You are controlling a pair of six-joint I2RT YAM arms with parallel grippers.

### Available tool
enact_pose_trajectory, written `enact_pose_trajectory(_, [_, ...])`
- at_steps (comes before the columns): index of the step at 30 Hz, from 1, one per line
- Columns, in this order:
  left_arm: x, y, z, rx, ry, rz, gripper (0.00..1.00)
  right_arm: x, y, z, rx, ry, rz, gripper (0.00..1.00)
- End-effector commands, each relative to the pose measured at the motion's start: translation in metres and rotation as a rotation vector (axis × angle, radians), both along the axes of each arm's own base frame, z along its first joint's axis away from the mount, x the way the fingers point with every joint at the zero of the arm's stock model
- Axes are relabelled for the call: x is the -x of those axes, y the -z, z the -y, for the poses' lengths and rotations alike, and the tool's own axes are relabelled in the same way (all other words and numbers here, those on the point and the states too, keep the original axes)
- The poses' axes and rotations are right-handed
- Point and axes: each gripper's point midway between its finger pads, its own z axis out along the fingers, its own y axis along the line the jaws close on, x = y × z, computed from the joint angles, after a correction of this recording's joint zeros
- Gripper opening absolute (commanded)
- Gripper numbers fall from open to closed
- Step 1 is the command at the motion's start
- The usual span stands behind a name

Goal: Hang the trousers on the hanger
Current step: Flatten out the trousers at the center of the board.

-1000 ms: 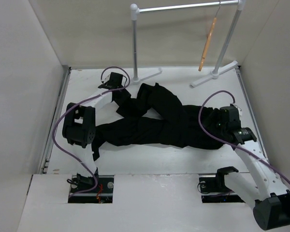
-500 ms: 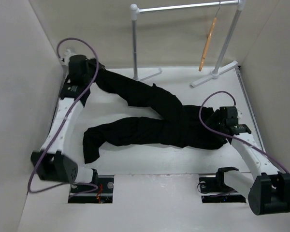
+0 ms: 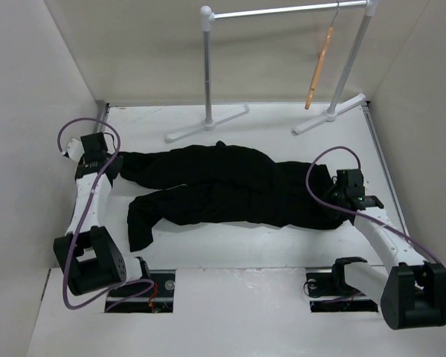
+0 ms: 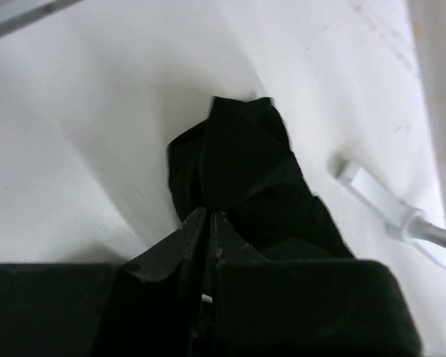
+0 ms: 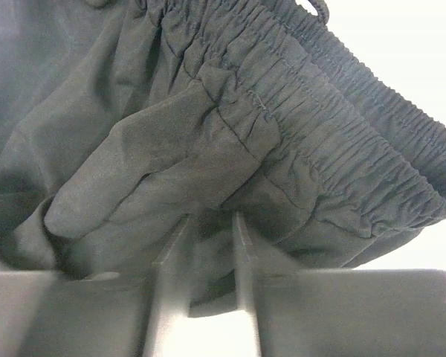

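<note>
Watching from above, I see trousers (image 3: 230, 190) spread flat on the table (image 3: 230, 249), waist right, legs left. At the far leg's end, left gripper (image 4: 207, 214) is pinched shut on the cloth. At the waistband, right gripper (image 5: 205, 223) is partly open over the cloth, not clamped on it, I think. Far back, hanger (image 3: 319, 68) hangs on the rack (image 3: 282, 11), well apart.

Matt black soft cloth on the trousers (image 3: 230, 186), waistband ribbed; hanger (image 3: 320, 67) smooth tan wood; rack (image 3: 282, 10) silvery metal.

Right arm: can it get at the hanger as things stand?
Probably yes. The path to the hanger on the rack looks open, and the right claw is over the trousers, holding nothing yet, so it's free.
</note>
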Motion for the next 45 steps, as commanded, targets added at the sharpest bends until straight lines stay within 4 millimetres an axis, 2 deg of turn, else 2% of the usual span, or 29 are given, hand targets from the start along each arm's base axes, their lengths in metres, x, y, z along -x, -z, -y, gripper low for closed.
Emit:
enact_pose_trajectory(1, [-0.02, -0.073, -0.002, -0.051, 0.001, 0.188, 0.04, -0.014, -0.013, 0.003, -0.009, 0.013, 0.064, 0.26])
enact_pose_trajectory(6, [-0.054, -0.097, -0.014, -0.022, -0.017, 0.229, 0.03, -0.018, -0.026, 0.012, 0.008, 0.023, 0.099, 0.21])
enact_pose_trajectory(11, [-0.082, -0.15, -0.028, -0.012, -0.036, 0.339, 0.02, -0.023, -0.041, 0.03, 0.061, 0.059, 0.123, 0.17])
enact_pose_trajectory(13, [-0.086, -0.164, -0.041, -0.029, -0.071, 0.351, 0.02, -0.027, -0.048, 0.036, 0.066, 0.085, 0.138, 0.22])
enact_pose_trajectory(14, [-0.086, -0.167, -0.05, -0.036, -0.097, 0.347, 0.02, -0.031, -0.054, 0.038, 0.068, 0.097, 0.156, 0.3])
enact_pose_trajectory(16, [-0.089, -0.159, -0.063, -0.039, -0.132, 0.32, 0.02, -0.046, -0.069, 0.043, 0.083, 0.114, 0.194, 0.52])
enact_pose_trajectory(17, [-0.091, -0.149, -0.067, -0.026, -0.138, 0.296, 0.02, -0.058, -0.074, 0.045, 0.097, 0.114, 0.21, 0.61])
enact_pose_trajectory(18, [-0.093, -0.139, -0.065, -0.002, -0.138, 0.271, 0.02, -0.072, -0.078, 0.048, 0.115, 0.11, 0.222, 0.65])
enact_pose_trajectory(21, [-0.092, -0.113, -0.061, 0.024, -0.13, 0.216, 0.02, -0.114, -0.073, 0.057, 0.16, 0.098, 0.201, 0.67])
enact_pose_trajectory(24, [-0.09, -0.097, -0.059, 0.033, -0.13, 0.187, 0.02, -0.15, -0.055, 0.087, 0.237, 0.155, 0.162, 0.66])
enact_pose_trajectory(25, [-0.089, -0.093, -0.059, 0.034, -0.128, 0.181, 0.02, -0.161, -0.046, 0.088, 0.225, 0.137, 0.14, 0.65])
enact_pose_trajectory(27, [-0.088, -0.089, -0.058, 0.039, -0.129, 0.176, 0.02, -0.179, -0.036, 0.076, 0.184, 0.061, 0.127, 0.63])
enact_pose_trajectory(29, [-0.087, -0.084, -0.056, 0.041, -0.129, 0.171, 0.02, -0.188, -0.03, 0.075, 0.186, 0.038, 0.118, 0.63])
enact_pose_trajectory(31, [-0.085, -0.078, -0.054, 0.045, -0.127, 0.162, 0.03, -0.191, -0.024, 0.072, 0.173, 0.024, 0.1, 0.62])
enact_pose_trajectory(34, [-0.083, -0.071, -0.053, 0.047, -0.127, 0.156, 0.03, -0.192, -0.015, 0.058, 0.128, -0.016, 0.084, 0.59])
enact_pose_trajectory(35, [-0.083, -0.07, -0.053, 0.047, -0.127, 0.155, 0.03, -0.192, -0.011, 0.057, 0.123, -0.016, 0.081, 0.55])
enact_pose_trajectory(36, [-0.083, -0.07, -0.053, 0.047, -0.127, 0.154, 0.03, -0.193, -0.009, 0.056, 0.117, -0.017, 0.079, 0.48])
enact_pose_trajectory(40, [-0.083, -0.071, -0.053, 0.047, -0.126, 0.156, 0.02, -0.201, 0.0, 0.051, 0.069, -0.019, 0.084, 0.09])
enact_pose_trajectory(42, [-0.084, -0.079, -0.054, 0.044, -0.128, 0.17, 0.02, -0.203, -0.011, 0.051, 0.041, 0.005, 0.139, 0.03])
enact_pose_trajectory(43, [-0.085, -0.085, -0.053, 0.047, -0.124, 0.183, 0.02, -0.203, -0.026, 0.053, 0.036, 0.024, 0.186, 0.02])
enact_pose_trajectory(45, [-0.086, -0.109, -0.052, 0.042, -0.124, 0.232, 0.02, -0.196, -0.067, 0.063, 0.06, 0.078, 0.293, 0.0])
